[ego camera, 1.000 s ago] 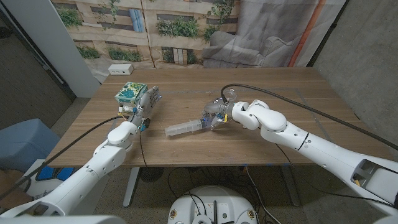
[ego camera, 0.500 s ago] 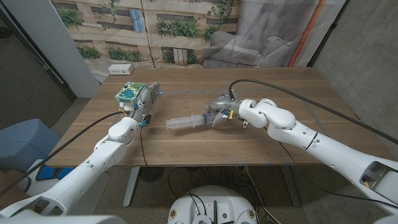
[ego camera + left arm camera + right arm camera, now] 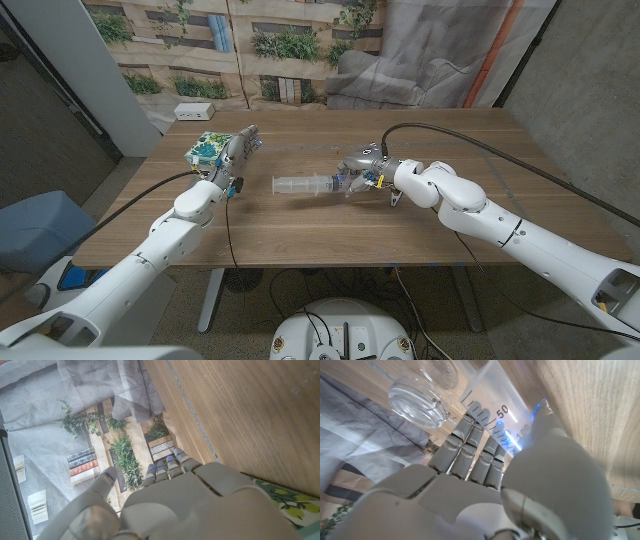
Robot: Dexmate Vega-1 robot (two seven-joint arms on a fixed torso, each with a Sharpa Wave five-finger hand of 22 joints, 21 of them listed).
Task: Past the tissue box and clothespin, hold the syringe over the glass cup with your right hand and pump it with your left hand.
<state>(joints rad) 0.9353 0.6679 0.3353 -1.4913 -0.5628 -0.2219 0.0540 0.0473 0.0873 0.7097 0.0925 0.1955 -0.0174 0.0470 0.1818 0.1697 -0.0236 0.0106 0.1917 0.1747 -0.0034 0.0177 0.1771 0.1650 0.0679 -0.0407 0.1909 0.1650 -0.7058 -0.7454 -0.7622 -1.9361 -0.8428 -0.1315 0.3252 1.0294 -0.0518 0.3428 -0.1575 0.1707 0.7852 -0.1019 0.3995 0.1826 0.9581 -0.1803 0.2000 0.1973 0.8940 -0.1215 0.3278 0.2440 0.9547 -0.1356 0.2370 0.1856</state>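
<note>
My right hand (image 3: 364, 174) grips a large clear syringe (image 3: 302, 184) near its tip end and holds it level above the middle of the table, its plunger end pointing toward my left arm. In the right wrist view my fingers (image 3: 472, 455) wrap the barrel of the syringe (image 3: 495, 397), which has printed marks, and the glass cup (image 3: 422, 395) stands on the wood just beyond it. My left hand (image 3: 236, 156) hovers against the green patterned tissue box (image 3: 205, 148) with its fingers stretched out and holding nothing. A corner of the tissue box (image 3: 282, 502) shows beside that hand.
A white block (image 3: 195, 110) sits on the table's far left corner. A fabric backdrop hangs behind the table (image 3: 300, 230). Black cables run along both arms over the wood.
My right hand has raised the syringe off the table and carried it farther from me, levelling it. My left hand has risen beside the tissue box.
</note>
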